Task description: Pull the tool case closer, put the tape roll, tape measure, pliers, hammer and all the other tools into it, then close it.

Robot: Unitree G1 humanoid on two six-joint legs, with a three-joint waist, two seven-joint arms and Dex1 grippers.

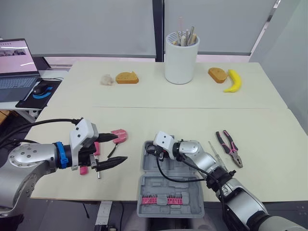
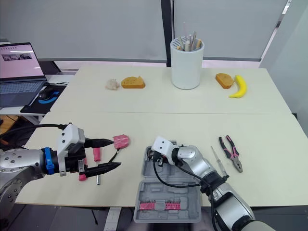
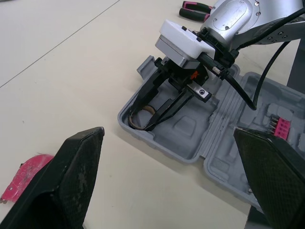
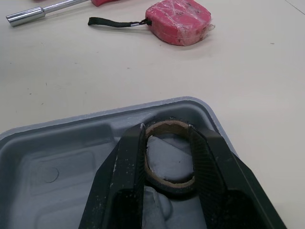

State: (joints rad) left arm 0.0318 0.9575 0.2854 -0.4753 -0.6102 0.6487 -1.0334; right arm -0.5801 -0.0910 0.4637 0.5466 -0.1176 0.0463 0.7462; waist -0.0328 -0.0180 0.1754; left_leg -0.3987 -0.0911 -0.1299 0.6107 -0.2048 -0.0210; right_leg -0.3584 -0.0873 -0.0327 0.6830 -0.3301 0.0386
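Right wrist view has my right claw (image 4: 167, 131) closed on the tape roll (image 4: 167, 183). One black finger presses each side of the brown ring, which is squeezed a little oval. The roll sits low in a corner pocket of the open grey tool case (image 1: 171, 187), at the case's 10 o'clock as my head sees it. The case lies flat on the worktop (image 1: 192, 96) at 6 o'clock, with a pink strip of bits (image 1: 162, 200) clipped in its nearer half.

My left claw (image 1: 121, 147) hangs spread wide and holds nothing, at 9 o'clock of the case. Its farther fingertip is just beside the pink tape measure (image 1: 119, 135), but too high to touch it. The tape measure lies at 10 o'clock of the case, its black strap trailing toward me. A pink-handled driver (image 1: 97, 155) with a bright steel shaft lies under that claw.

At 3 o'clock of the case lie a slim screwdriver (image 1: 215, 152) and, beyond it, the pliers (image 1: 230, 148), apart from each other.
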